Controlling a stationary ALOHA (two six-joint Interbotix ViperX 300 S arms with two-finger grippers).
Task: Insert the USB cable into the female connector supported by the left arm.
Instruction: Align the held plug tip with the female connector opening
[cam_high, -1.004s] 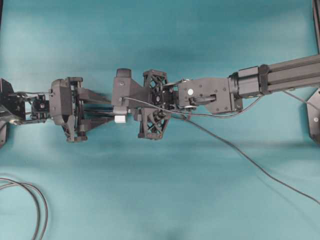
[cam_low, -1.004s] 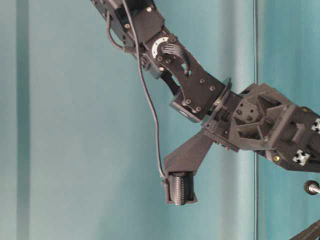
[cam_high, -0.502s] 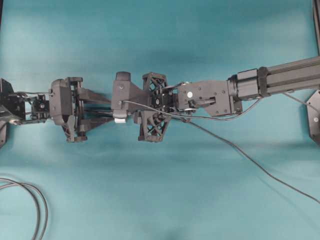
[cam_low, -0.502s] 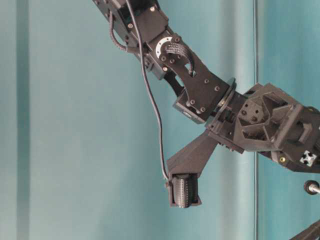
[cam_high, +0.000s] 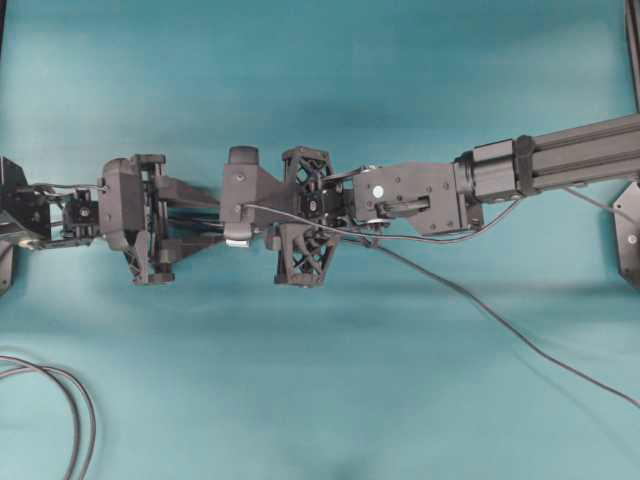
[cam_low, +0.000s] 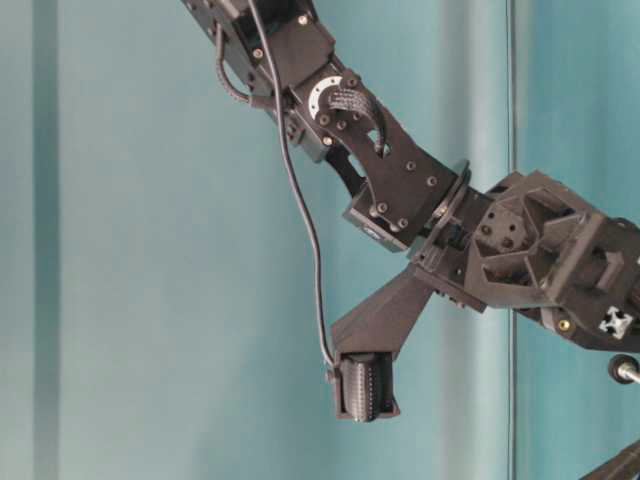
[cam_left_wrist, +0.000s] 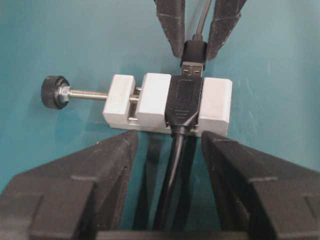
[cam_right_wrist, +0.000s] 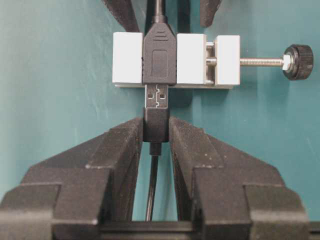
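In the right wrist view, the right gripper is clenched on the black housing of the USB cable, whose silvery plug meets the lower edge of the female connector; how deep the plug is seated cannot be told. The connector appears as a white block clamped around a black moulded socket body, with a thin screw post ending in a black knob to one side. The left wrist view shows what that view cuts off: the left gripper with its fingers at the near face of the white block, either side of the thick black cable leaving the socket; whether the fingers press the block cannot be told. The overhead view shows both arms meeting over the middle of the teal bench, with only a sliver of the block visible beneath the right gripper. A thick black looped cable lies at the bench's lower left corner. The table-level view shows the right arm only; of the connector, only the black knob and screw post show at the lower right edge.
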